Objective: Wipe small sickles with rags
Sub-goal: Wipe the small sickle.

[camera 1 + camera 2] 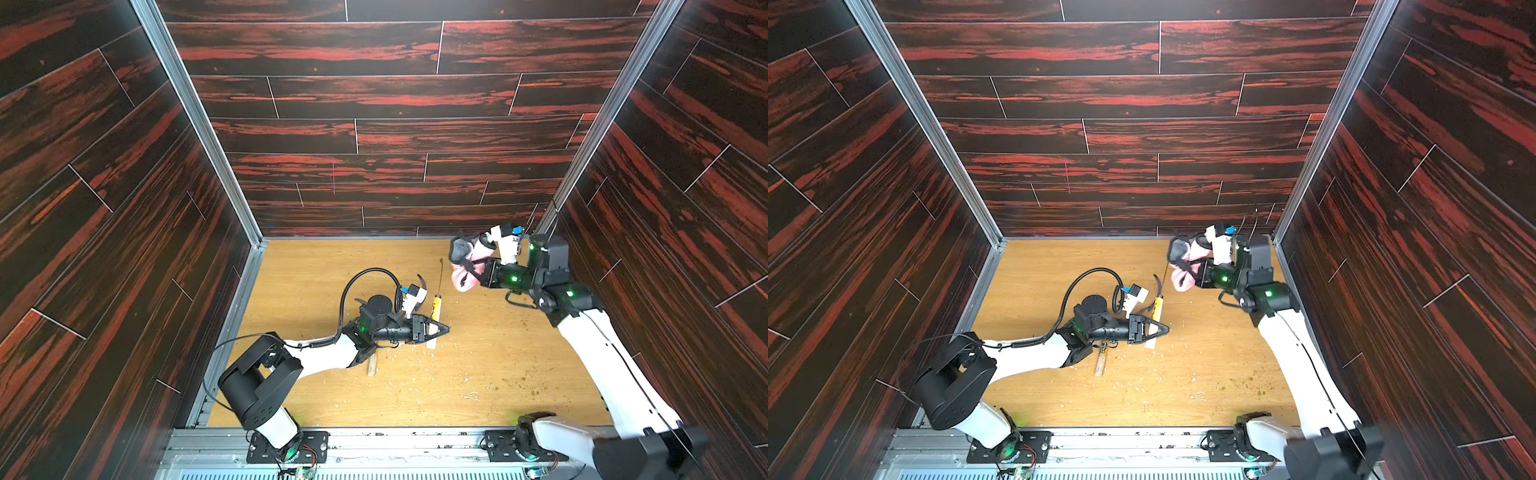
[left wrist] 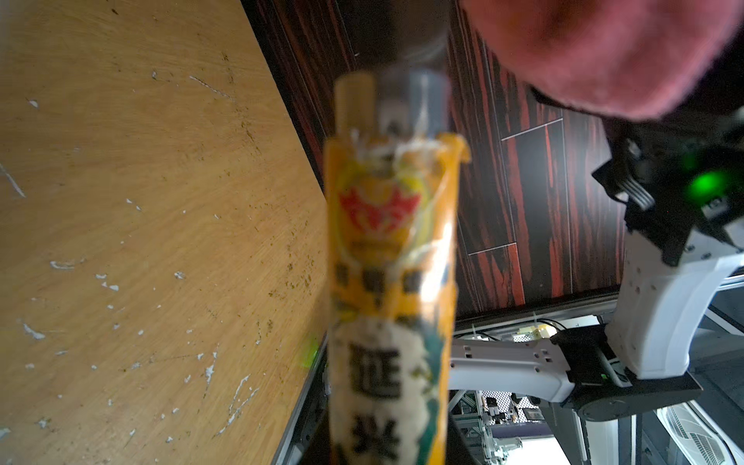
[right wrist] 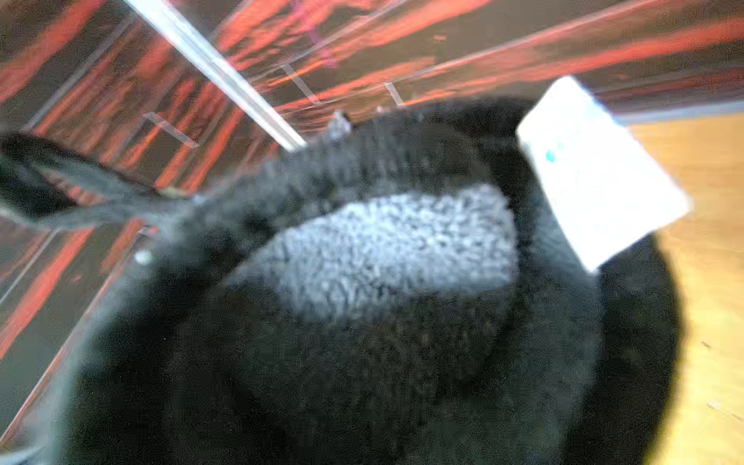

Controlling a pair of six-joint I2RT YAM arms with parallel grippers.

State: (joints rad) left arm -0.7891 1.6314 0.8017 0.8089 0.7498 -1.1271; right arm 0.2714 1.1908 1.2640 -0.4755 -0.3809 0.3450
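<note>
Now, left gripper (image 1: 438,329): closed tight on the pale handle of a small sickle, below its yellow label band, over the middle of the bench.
Held sickle (image 1: 436,305): thin dark blade (image 1: 441,272) points toward the far edge and is seen edge-on in both top views. I cannot tell whether the butt touches the bench.
Right gripper (image 1: 471,266): clamped on the pink rag, raised near the far right corner.
Pink rag (image 1: 460,281): bunched and fluffy, near the blade tip and apparently not touching it. A grey-dark side and a white tag (image 3: 600,173) face the right wrist camera.
Second sickle (image 1: 372,365): its handle lies on the bench under the left arm. A third is not made out.
Step in hand: probably bringing rag to blade. Lay the cloth over the blade's flat and stroke from neck to tip, with the left grip steady. A bunched rag may snag on the point.
Bench (image 1: 498,407): light wood board with pale flakes (image 1: 415,353) mid-bench and greenish crumbs (image 1: 519,384) toward the right edge.
Room: dark red-streaked plank walls (image 1: 374,104) on three sides, aluminium posts (image 1: 199,124) at the far corners.
</note>
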